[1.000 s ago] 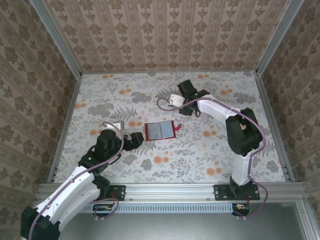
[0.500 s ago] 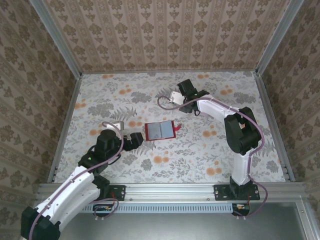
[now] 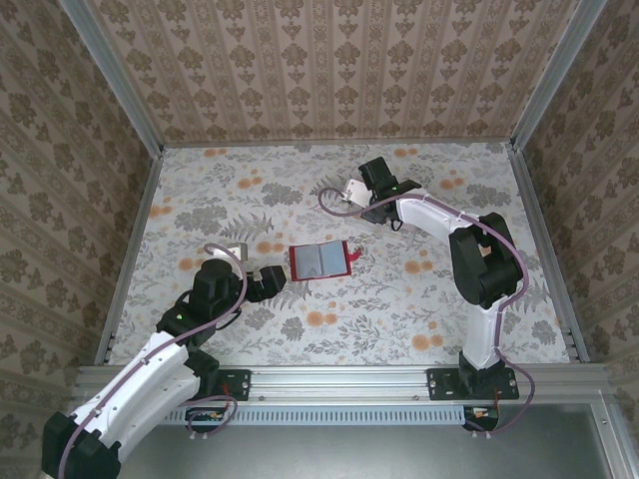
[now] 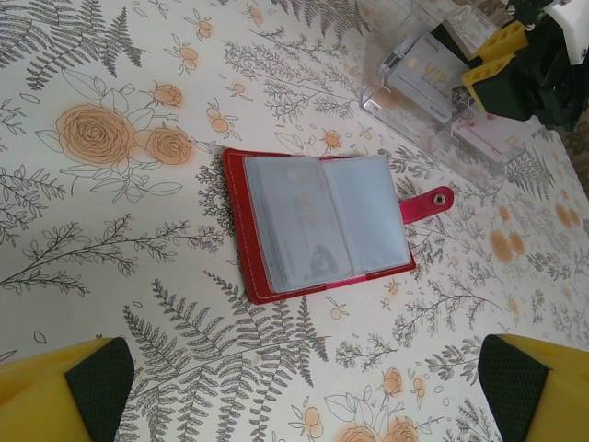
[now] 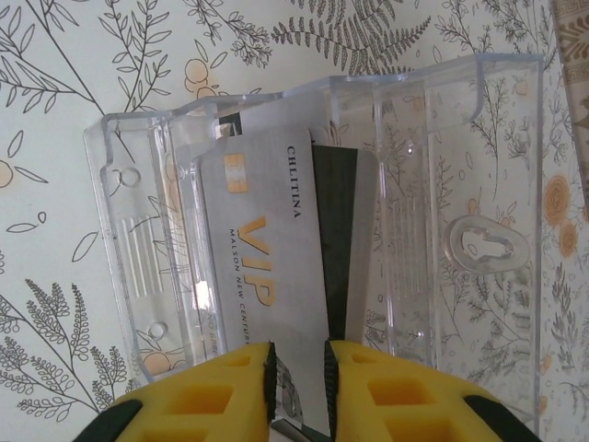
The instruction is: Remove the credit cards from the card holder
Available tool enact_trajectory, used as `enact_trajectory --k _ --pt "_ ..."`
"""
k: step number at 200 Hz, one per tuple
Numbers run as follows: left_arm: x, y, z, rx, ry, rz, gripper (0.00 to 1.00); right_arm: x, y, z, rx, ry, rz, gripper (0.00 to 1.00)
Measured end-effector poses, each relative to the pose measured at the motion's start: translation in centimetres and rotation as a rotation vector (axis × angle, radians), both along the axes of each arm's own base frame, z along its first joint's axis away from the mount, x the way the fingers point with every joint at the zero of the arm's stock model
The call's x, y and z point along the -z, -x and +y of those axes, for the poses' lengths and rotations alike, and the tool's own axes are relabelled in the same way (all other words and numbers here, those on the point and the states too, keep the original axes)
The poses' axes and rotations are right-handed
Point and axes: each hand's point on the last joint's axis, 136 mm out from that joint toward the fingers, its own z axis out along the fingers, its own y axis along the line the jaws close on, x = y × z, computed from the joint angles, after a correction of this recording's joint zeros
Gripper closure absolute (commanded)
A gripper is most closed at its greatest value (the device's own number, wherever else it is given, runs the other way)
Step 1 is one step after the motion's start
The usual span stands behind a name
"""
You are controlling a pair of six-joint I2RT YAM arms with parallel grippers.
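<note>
The red card holder (image 3: 319, 259) lies open on the table, its grey-blue pockets up and its tab (image 4: 428, 203) to the right. A pale card shows faintly through its left pocket (image 4: 308, 221). My left gripper (image 3: 273, 283) stands wide open just left of it, with nothing between the fingers (image 4: 64, 391). At the back, a clear plastic piece (image 5: 442, 184) holds several credit cards. One is a silver card lettered VIP (image 5: 267, 276), and a card with a dark stripe (image 5: 336, 239) lies under it. My right gripper (image 5: 297, 378) hovers at their near end, its jaws narrowly apart and clamping nothing that I can see.
The flowered tabletop (image 3: 250, 200) is walled on three sides by patterned panels. A metal rail (image 3: 349, 379) runs along the near edge. The clear plastic piece (image 4: 419, 87) sits beyond the card holder, with the right gripper (image 4: 485, 63) beside it.
The right gripper has shifted a little toward the back over the clear plastic piece. The left arm and the card holder have not moved.
</note>
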Motion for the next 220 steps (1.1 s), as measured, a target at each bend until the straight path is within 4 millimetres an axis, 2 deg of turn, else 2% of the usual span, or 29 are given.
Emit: enact_trajectory --k 54,90,116,141,160,175,195,220 --pt "0.1 -0.1 0.1 -0.005 -0.001 0.001 0.0 -0.2 0.5 0.5 0.0 -0.046 0.01 0.77" --pt "0.2 0.0 0.1 -0.005 -0.002 0.003 0.0 -1.5 0.7 0.8 0.012 -0.092 -0.005 0.76" --pt "0.2 0.0 0.1 -0.004 -0.002 0.004 0.0 -3.7 0.8 1.1 0.058 -0.175 -0.045 0.77" --pt "0.7 -0.1 0.0 0.002 -0.008 0.021 0.02 -7.0 1.3 1.6 0.151 -0.34 -0.082 0.79" --pt "1.7 -0.2 -0.4 0.014 -0.019 0.058 0.03 -9.3 2.5 2.2 0.224 -0.51 -0.089 0.79" --pt "2.8 -0.3 -0.8 0.025 -0.032 0.102 0.07 -10.2 3.9 2.7 0.28 -0.634 -0.065 0.8" --pt "4.2 -0.5 -1.4 0.037 -0.043 0.163 0.13 -10.0 5.9 3.7 0.343 -0.763 0.007 0.8" --pt "5.0 -1.4 -2.4 0.044 -0.038 0.213 0.25 -7.1 8.6 5.6 0.4 -0.851 0.133 0.81"
